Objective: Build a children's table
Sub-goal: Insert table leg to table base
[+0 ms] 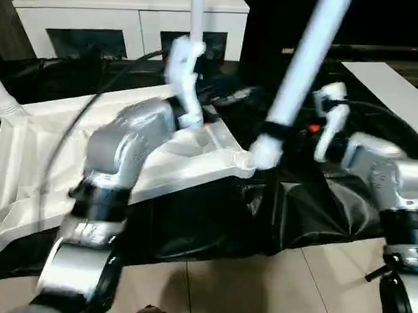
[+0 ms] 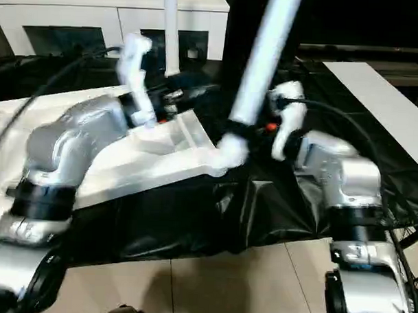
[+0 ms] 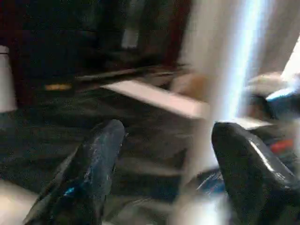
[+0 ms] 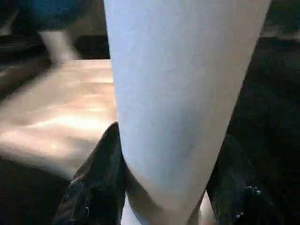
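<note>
Black glossy fingers around smooth tapered leg

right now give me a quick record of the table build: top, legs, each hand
tabletop: upside down on the black-draped table
tilted leg: foot at the near right corner socket, leaning
upright leg: standing at the far corner
right hand: shut on the tilted leg near its base
left hand: open, fingers apart, holding nothing
behind: white cabinet
</note>
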### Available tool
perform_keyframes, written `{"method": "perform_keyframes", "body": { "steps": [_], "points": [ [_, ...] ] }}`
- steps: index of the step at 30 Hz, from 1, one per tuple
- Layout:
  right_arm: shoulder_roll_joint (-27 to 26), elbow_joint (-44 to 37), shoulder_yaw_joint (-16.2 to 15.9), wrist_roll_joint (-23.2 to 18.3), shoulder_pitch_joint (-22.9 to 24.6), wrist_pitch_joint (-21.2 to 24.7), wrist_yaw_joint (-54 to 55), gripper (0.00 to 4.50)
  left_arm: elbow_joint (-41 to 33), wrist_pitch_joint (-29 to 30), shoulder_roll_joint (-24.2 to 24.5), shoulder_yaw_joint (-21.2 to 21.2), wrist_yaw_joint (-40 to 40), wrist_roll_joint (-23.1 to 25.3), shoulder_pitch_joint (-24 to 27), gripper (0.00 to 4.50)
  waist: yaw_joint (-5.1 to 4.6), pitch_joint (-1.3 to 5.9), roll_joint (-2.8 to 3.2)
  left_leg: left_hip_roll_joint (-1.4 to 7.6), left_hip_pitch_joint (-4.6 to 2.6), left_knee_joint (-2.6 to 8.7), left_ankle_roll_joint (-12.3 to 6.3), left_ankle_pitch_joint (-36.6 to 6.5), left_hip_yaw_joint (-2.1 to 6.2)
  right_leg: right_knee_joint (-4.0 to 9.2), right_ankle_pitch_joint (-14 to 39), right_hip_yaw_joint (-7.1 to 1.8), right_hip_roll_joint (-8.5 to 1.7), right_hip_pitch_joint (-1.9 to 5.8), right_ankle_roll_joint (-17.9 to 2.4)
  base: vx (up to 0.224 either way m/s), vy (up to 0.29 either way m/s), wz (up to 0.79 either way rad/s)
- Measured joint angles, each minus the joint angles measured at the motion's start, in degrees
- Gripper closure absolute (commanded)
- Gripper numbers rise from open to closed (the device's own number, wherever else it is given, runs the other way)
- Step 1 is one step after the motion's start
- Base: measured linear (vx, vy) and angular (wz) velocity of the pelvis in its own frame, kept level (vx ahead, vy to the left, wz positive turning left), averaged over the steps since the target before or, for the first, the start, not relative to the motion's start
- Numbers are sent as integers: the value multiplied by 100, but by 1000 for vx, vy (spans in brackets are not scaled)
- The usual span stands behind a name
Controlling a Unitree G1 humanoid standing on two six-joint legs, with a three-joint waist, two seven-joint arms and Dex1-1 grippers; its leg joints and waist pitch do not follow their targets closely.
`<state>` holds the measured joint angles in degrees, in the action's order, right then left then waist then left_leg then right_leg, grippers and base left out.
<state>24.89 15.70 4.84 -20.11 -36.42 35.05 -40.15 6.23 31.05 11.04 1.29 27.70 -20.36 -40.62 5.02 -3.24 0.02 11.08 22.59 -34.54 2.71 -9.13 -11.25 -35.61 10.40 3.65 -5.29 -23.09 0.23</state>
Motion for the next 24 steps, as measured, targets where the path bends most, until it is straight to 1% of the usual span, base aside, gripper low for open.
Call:
{"method": "perform_keyframes", "body": {
  "steps": [1, 3, 4, 5, 6, 7, 8, 9, 10, 11, 12, 13, 14, 15, 16, 17, 18, 19, 20, 21, 22, 23, 24],
  "points": [
    [-86, -251, 103, 160, 189, -61, 357, 265, -186, -231, -34, 169, -382, 204, 317, 111, -14, 3, 9, 0, -1, 6, 1, -1, -1, 2, 1, -1, 0, 0, 2, 0, 0, 0],
    [-426, -897, 396, 399, 701, -158, 1089, 265, -531, -545, 26, 466, -1106, 686, 1066, 111, -70, 4, 9, 8, -1, 13, 3, -2, 0, -1, 10, 2, 8, -7, 18, 0, 0, 0],
    [-538, -1180, 425, 510, 916, -215, 1314, 265, -639, -634, 53, 525, -1361, 889, 1358, 111, -85, 3, 9, 11, 0, 24, 8, 0, 3, 1, 14, 6, 12, -10, 24, 0, 0, 0],
    [-617, -1337, 415, 570, 1043, -225, 1435, 265, -657, -670, 59, 577, -1530, 1032, 1543, 111, -99, 2, 11, 20, 3, 23, 13, 3, 9, 2, 15, 12, 21, -10, 25, 0, 0, 0],
    [-886, -1752, 385, 743, 1340, -336, 1759, 265, -952, -747, -34, 657, -1898, 1284, 1935, 111, -146, 7, 20, 50, 9, 33, 25, 7, 33, 45, 9, 26, 59, 7, 15, 0, 0, 0],
    [-1129, -2092, 371, 815, 1610, -456, 1987, 265, -1258, -801, -162, 756, -2149, 1428, 2294, 111, -172, 15, 33, 84, -3, 40, 48, -2, 69, 90, -3, 34, 109, 47, -5, 17, -54, 2],
    [-1321, -2234, 301, 859, 1782, -509, 2148, 265, -1369, -804, -313, 828, -2356, 1543, 2538, 111, -199, 12, 38, 117, -11, 39, 60, -1, 106, 82, 7, 74, 126, 74, -28, 17, -54, 2],
    [-1440, -2245, 163, 920, 1897, -575, 2334, 265, -1422, -804, -430, 833, -2547, 1652, 2747, 111, -223, 7, 44, 165, 3, 38, 96, 23, 184, 23, 33, 181, 146, 101, -127, 13, -95, 11],
    [-1479, -2230, 81, 996, 1955, -647, 2451, 265, -1464, -833, -498, 814, -2656, 1725, 2857, 111, -267, 2, 55, 162, 47, 38, 131, 55, 315, -40, 92, 266, 168, 109, -248, -30, -135, 41],
    [-1494, -2218, 19, 1069, 2017, -757, 2555, 265, -1512, -915, -556, 779, -2774, 1798, 2948, 111, -304, 1, 54, 156, 86, 38, 166, 85, 452, -88, 171, 339, 198, 107, -409, -30, -135, 41],
    [-1502, -2184, -26, 1124, 2038, -845, 2639, 265, -1513, -981, -612, 760, -2877, 1853, 2994, 111, -322, -2, 42, 139, 110, 41, 172, 88, 596, -210, 260, 414, 218, 108, -541, -45, -182, 60],
    [-1508, -2150, -45, 1157, 2037, -929, 2701, 265, -1513, -1032, -656, 747, -2985, 1901, 2986, 111, -324, -1, 39, 117, 132, 63, 173, 87, 706, -287, 323, 493, 218, 106, -625, -72, -220, 59],
    [-1509, -2120, -71, 1187, 2036, -988, 2748, 265, -1520, -1074, -697, 739, -3061, 1915, 2977, 111, -317, 3, 24, 66, 166, 122, 175, 86, 803, -327, 354, 533, 221, 106, -612, -72, -220, 59],
    [-1511, -2103, -93, 1243, 2037, -1043, 2783, 265, -1531, -1117, -743, 682, -3157, 1951, 2963, 111, -306, 4, -13, -7, 164, 98, 157, 46, 875, -330, 388, 607, 229, 93, -565, -97, -245, 62],
    [-1517, -2043, -92, 1310, 2020, -1083, 2840, 265, -1531, -1132, -777, 612, -3213, 1988, 2929, 111, -280, -54, -66, 49, 254, -518, -89, -265, 690, -329, 408, 776, 175, 91, -527, -133, -240, 47],
    [-1536, -1944, -104, 1376, 2008, -1087, 2897, 265, -1525, -1150, -791, 525, -3261, 2035, 2926, 111, -225, -66, -80, 66, 216, -1211, -311, -476, 435, -301, 413, 924, 117, 156, -533, -133, -240, 47],
    [-1577, -1890, -128, 1443, 1977, -1088, 2967, 265, -1525, -1165, -797, 446, -3323, 2099, 2885, 111, -248, -40, -28, -36, -36, -1441, -500, -723, 172, -187, 407, 1151, 119, 194, -552, -104, -187, 22],
    [-1618, -1888, -162, 1526, 1933, -1090, 3025, 265, -1523, -1144, -821, 449, -3345, 2161, 2799, 111, -284, -15, -10, -142, -318, -1101, -535, -1115, 56, -132, 394, 1156, 228, 184, -574, 1, -170, 21],
    [-1662, -1876, -195, 1573, 1904, -1090, 3060, 265, -1492, -1126, -820, 437, -3347, 2192, 2661, 111, -297, -27, -25, -215, -461, -865, -241, -1315, 47, -52, 363, 1168, 317, 127, -608, 1, -170, 21],
    [-1689, -1820, -263, 1594, 1915, -1072, 3076, 265, -1442, -1071, -864, 389, -3345, 2218, 2656, 111, -296, -12, 17, -86, -523, -659, -128, -1186, 94, 68, 358, 1123, 447, 137, -446, -23, -234, 17],
    [-1703, -1814, -299, 1592, 1914, -1071, 3073, 265, -1429, -1020, -856, 357, -3342, 2233, 2653, 111, -326, 21, 62, -7, -534, -599, -67, -1126, 93, -126, 493, 921, 448, 89, -181, -26, -228, 7],
    [-1714, -1851, -333, 1550, 1898, -1087, 3004, 265, -1429, -1047, -823, 337, -3320, 2236, 2596, 111, -341, 62, 4, 6, -523, -585, -7, -1086, 54, -634, 495, 547, 298, -95, -118, -41, -251, 17],
    [-1744, -1963, -396, 1471, 1927, -1098, 2918, 265, -1425, -1083, -771, 345, -3299, 2237, 2526, 111, -349, 142, -133, -89, -430, -664, 8, -1061, 32, -617, 486, 29, -25, -175, -67, -1, -109, 14]
  ]
}}
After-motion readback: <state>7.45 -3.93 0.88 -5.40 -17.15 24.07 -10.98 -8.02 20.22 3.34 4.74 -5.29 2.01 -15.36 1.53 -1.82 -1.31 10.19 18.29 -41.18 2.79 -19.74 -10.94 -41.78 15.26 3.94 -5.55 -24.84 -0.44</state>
